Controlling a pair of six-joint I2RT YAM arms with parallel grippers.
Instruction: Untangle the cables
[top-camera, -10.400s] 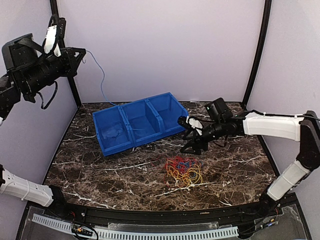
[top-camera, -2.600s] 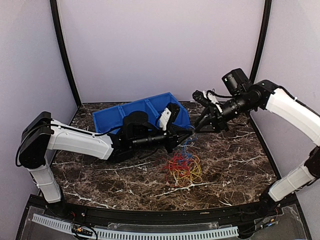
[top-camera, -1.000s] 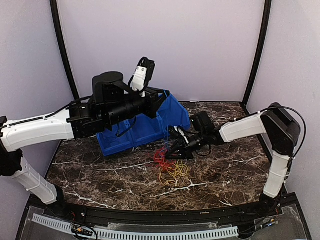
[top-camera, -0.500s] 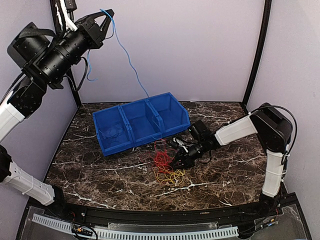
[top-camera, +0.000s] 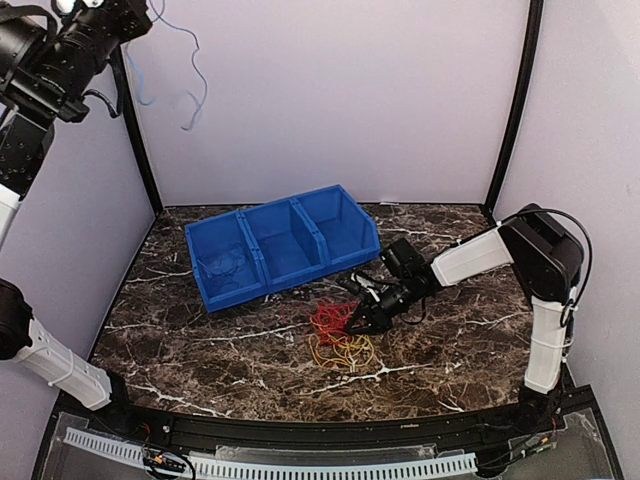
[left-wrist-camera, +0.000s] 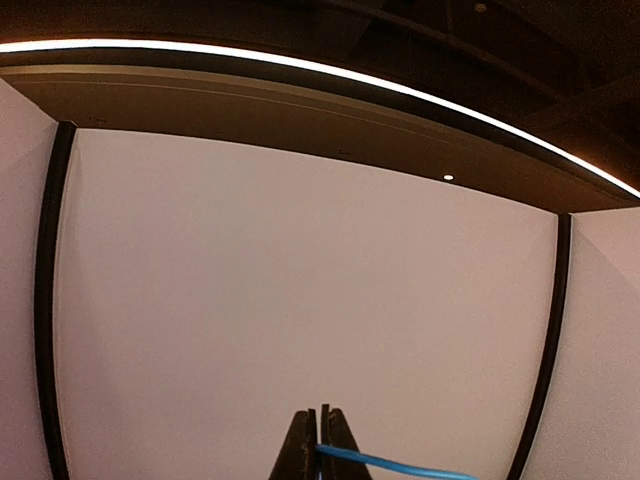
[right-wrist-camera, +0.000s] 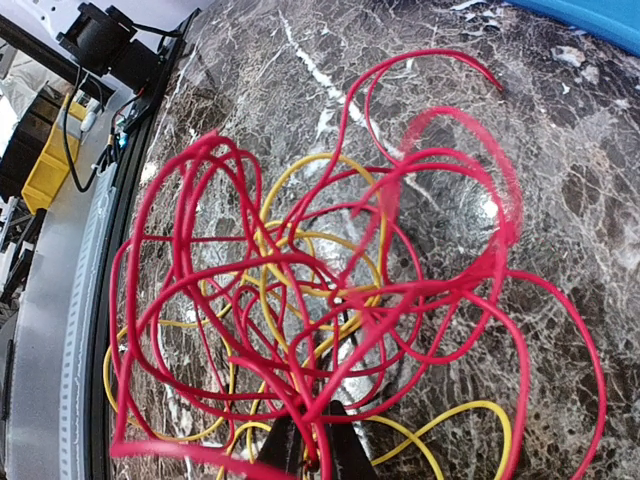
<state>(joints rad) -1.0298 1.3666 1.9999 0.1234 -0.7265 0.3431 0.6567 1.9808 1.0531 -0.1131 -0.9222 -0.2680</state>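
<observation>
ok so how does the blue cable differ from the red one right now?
The blue cable hangs free in the air from the left gripper, high up. The red cable sits low at the table, pinched by the right gripper. The blue one is a single loose strand; the red one is many loops laced through the yellow cable. Both are thin, and each is held in shut jaws.

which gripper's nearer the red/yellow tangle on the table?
Right. The right gripper is at the tangle's right edge, jaws pinching red strands. The left gripper is raised high at the far left, well away, shut on a blue cable.
</observation>
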